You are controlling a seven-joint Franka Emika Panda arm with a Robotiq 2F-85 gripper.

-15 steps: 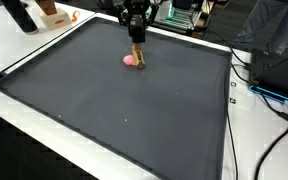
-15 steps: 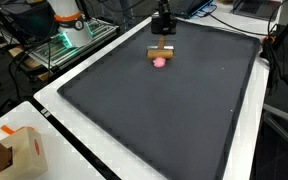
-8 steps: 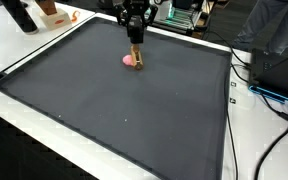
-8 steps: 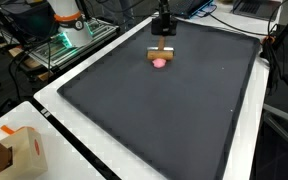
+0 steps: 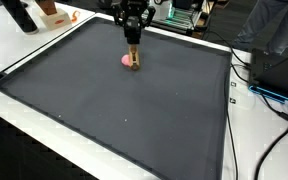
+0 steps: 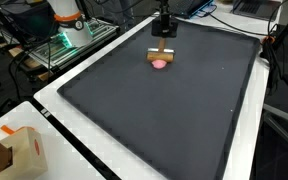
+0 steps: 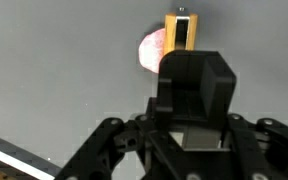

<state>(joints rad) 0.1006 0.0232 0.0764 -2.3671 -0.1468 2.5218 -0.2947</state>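
Observation:
A tan wooden roller (image 5: 134, 52) presses on a small pink object on the black mat (image 5: 114, 110) near its far edge, with my gripper (image 5: 132, 36) shut on its upper end. In an exterior view the roller (image 6: 161, 52) looks like a short horizontal bar under the gripper (image 6: 162, 36). The pink object (image 5: 128, 60) sticks out beside the roller's lower end. The wrist view shows the yellowish roller (image 7: 180, 28) and the pink object (image 7: 152, 48) past the gripper's black body (image 7: 189, 100), which hides the fingertips.
The mat lies on a white table (image 6: 79, 150). A small orange-and-white carton (image 6: 9, 150) stands at one corner, off the mat. Cables (image 5: 269, 95) and dark equipment run along one side. Lab gear (image 6: 69, 28) stands beyond the mat's far edge.
The gripper and the roller have shifted very slightly; the pink object stays beside the roller's lower end. Nothing was let go or picked up.

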